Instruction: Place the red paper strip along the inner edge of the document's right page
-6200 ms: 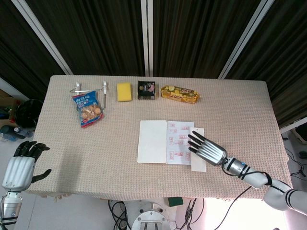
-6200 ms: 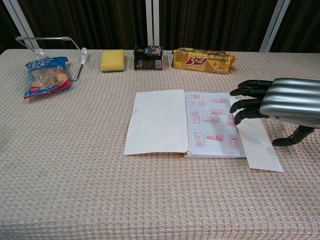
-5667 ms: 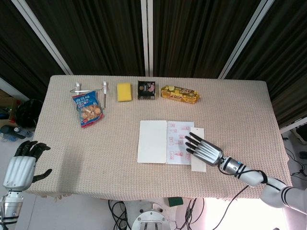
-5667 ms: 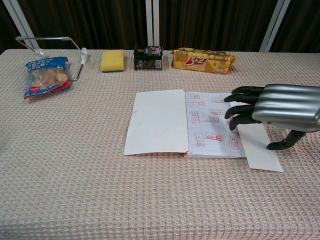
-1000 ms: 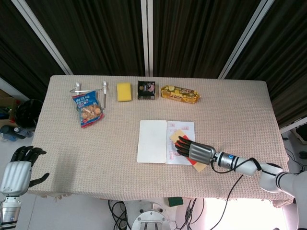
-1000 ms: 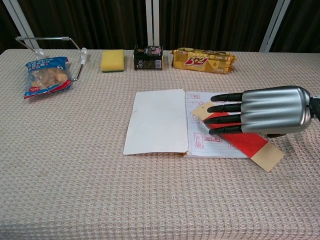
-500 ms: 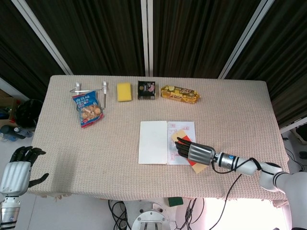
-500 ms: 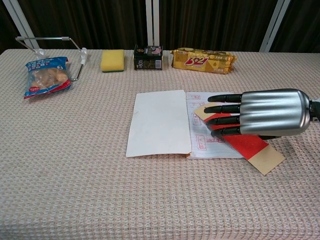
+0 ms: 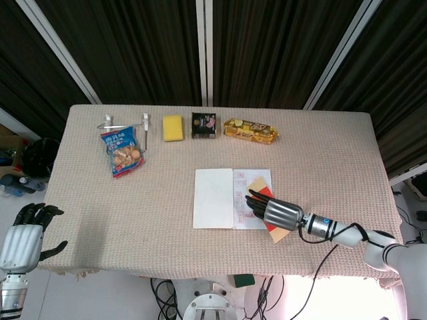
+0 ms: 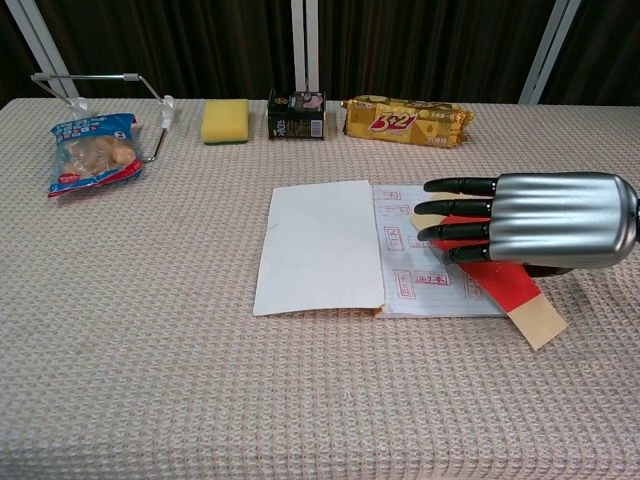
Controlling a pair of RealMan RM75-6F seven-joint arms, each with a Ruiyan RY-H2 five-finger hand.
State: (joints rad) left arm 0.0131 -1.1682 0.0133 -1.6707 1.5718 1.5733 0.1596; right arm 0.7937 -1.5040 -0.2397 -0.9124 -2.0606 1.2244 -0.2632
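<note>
The document (image 10: pixel 320 247) lies open mid-table, its left page blank white and its right page (image 10: pixel 425 278) lined with red stamps. The red paper strip (image 10: pixel 505 284) lies slanted across the right page. Its tan near end (image 10: pixel 541 320) pokes past the page's near right corner onto the cloth, and its tan far end (image 9: pixel 257 181) peeks out beyond the fingers. My right hand (image 10: pixel 545 233) rests flat on the strip, fingers stretched out toward the spine and hiding the strip's middle. My left hand (image 9: pixel 23 241) hangs off the table's near left corner, holding nothing.
Along the far edge stand a wire rack (image 10: pixel 95 88), a snack bag (image 10: pixel 92 150), a yellow sponge (image 10: pixel 225 120), a dark small box (image 10: pixel 296 114) and a yellow biscuit pack (image 10: pixel 405 120). Woven cloth (image 10: pixel 150 380) covers the table.
The strip, first white side up beside the document, now shows red on the right page. Over the last second my right hand slid right, dragging strip and document slightly with it.
</note>
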